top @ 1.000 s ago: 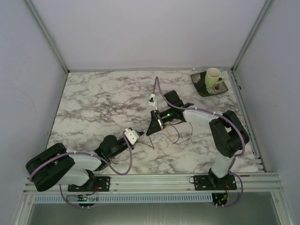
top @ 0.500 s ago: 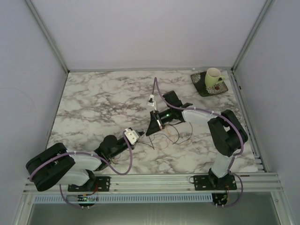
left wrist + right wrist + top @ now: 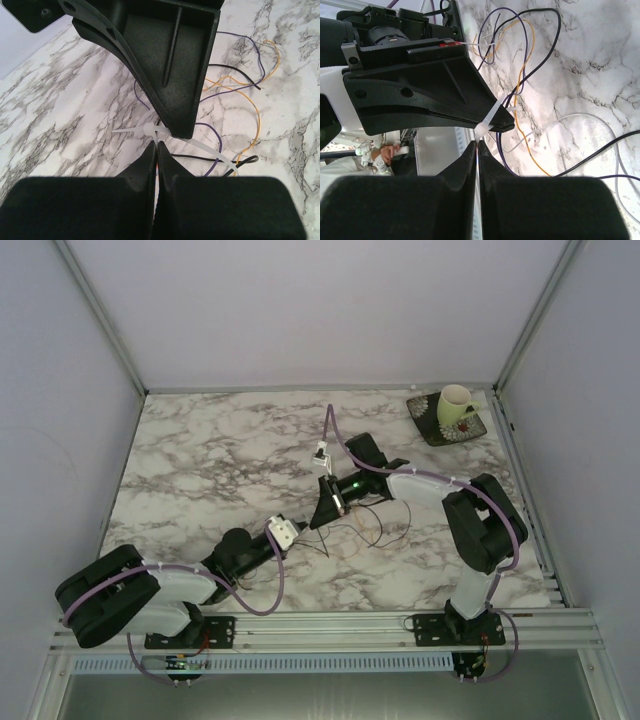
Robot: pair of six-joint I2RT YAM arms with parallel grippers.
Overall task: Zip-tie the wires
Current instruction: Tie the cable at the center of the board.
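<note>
While left pincer (image 3: pixel 156 145) and right pincer (image 3: pixel 477 142) sit clenched, thin purple, orange and black wires (image 3: pixel 259 120) loop loosely.

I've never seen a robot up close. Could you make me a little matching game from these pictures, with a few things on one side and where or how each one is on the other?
Things:
1. mug
2. zip tie
3. wires
4. left gripper

Place or state:
A. shut
B. loose loops lying on the marble table
C. white, right at the left gripper's tip
D. on a dark plate in the far right corner

Pairs: 1-D, 2-C, 3-B, 4-A.
</note>
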